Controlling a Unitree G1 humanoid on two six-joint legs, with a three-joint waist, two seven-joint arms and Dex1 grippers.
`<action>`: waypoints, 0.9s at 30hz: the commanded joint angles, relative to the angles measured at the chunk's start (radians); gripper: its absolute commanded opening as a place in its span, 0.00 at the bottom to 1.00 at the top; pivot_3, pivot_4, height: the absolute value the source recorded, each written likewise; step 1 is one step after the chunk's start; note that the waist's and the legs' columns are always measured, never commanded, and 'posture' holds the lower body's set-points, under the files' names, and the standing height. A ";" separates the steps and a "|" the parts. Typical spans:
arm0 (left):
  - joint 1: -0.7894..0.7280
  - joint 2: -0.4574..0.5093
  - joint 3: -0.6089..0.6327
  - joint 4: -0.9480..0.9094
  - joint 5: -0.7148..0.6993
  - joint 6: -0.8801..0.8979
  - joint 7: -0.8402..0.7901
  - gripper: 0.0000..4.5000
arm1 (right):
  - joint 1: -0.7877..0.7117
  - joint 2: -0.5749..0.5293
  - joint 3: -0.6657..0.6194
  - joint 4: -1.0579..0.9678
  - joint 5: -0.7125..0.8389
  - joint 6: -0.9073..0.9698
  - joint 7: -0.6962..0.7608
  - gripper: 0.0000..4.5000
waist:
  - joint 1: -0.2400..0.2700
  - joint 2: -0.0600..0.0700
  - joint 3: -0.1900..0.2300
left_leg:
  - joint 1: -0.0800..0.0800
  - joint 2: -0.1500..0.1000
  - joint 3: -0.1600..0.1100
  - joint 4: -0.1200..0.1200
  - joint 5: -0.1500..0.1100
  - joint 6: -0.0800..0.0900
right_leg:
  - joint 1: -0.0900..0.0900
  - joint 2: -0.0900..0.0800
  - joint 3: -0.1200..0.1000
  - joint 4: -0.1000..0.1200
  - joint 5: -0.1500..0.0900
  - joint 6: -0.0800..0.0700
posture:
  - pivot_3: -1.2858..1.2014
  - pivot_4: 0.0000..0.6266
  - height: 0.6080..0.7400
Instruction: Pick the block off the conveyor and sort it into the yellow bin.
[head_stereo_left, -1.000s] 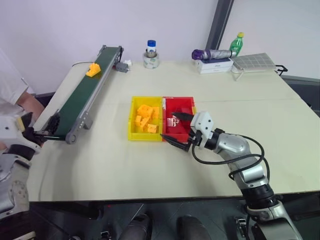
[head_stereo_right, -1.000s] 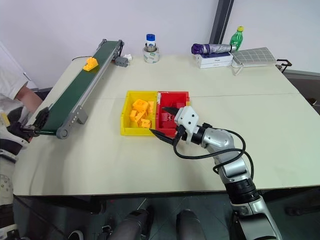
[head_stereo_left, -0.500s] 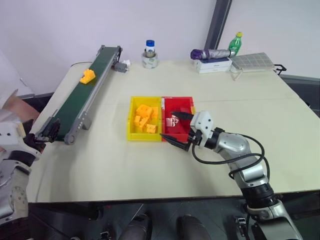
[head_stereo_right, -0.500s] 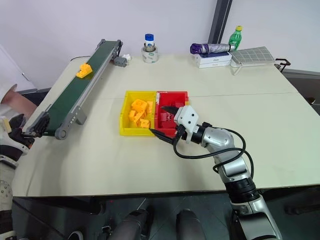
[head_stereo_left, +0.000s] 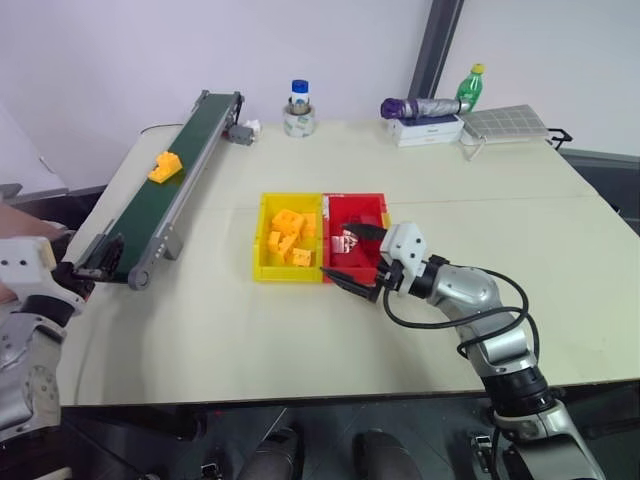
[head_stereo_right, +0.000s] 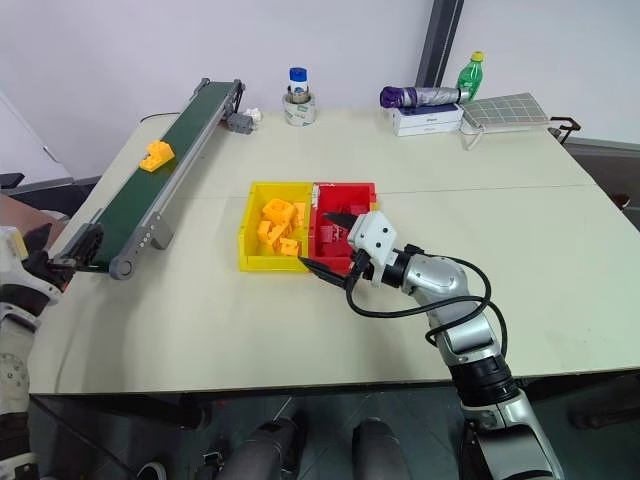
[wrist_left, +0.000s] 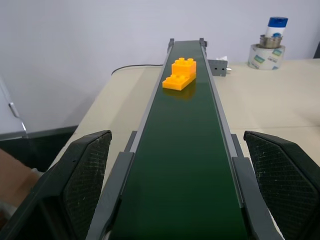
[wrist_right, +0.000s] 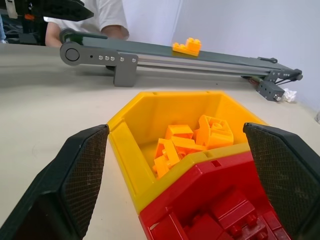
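Waiting at the near end of the conveyor (head_stereo_left: 165, 195), the left gripper (wrist_left: 185, 200) has its two black fingers (wrist_left: 82, 175) spread wide, one on each side of the dark green belt, with nothing between them. Further up the belt, well apart from that gripper, the block (head_stereo_left: 164, 166) sits flat on the green surface between the grey side rails — a small yellow-orange stepped piece with studs on top, about a third of the way down from the far motor end. Beyond the conveyor's far end stands a roll of tape (head_stereo_left: 301, 121) with a blue-capped bottle (head_stereo_left: 302, 95) in it. Toward the middle of the table (head_stereo_left: 250, 330) lies the yellow bin (head_stereo_left: 266, 240), holding a heap of like yellow blocks (head_stereo_left: 289, 236), and joined to its right wall is the red bin (head_stereo_left: 362, 207) with red pieces inside. The right gripper (head_stereo_left: 352, 259) hangs level over the red bin's near corner, pointing toward the yellow bin, its fingers apart and empty — in the right wrist view both bins show between the two black pads (wrist_right: 75, 175). At the table's far right edge lie a purple folded umbrella (head_stereo_left: 420, 107) on a white box (head_stereo_left: 432, 130), a green bottle (head_stereo_left: 472, 88) and a flat grey gridded panel (head_stereo_left: 508, 122).
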 joint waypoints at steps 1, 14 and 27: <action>-0.013 0.024 -0.002 -0.010 0.013 -0.024 -0.002 0.99 | -0.008 0.006 -0.008 -0.020 0.004 -0.023 -0.005 1.00 | 0.000 0.000 0.000 | 0.000 0.000 0.000 0.000 0.000 0.000 | 0.000 0.000 0.000 0.000 0.000 0.000 | 0.52 0.24 1.00; -0.176 0.152 -0.096 0.160 0.105 0.021 -0.027 0.99 | -0.008 0.008 -0.005 -0.019 -0.002 -0.022 -0.012 1.00 | 0.002 0.000 0.000 | 0.000 0.000 0.000 0.000 0.000 0.000 | 0.000 0.000 0.000 0.000 0.000 0.000 | 0.52 0.24 1.00; -0.517 0.303 -0.276 0.626 0.183 0.007 -0.285 0.99 | 0.007 0.015 -0.004 -0.043 -0.009 -0.012 -0.037 1.00 | -0.003 0.000 0.000 | 0.000 0.000 0.000 -0.001 0.000 0.000 | -0.002 0.001 0.000 0.001 0.001 0.001 | 0.52 0.24 1.00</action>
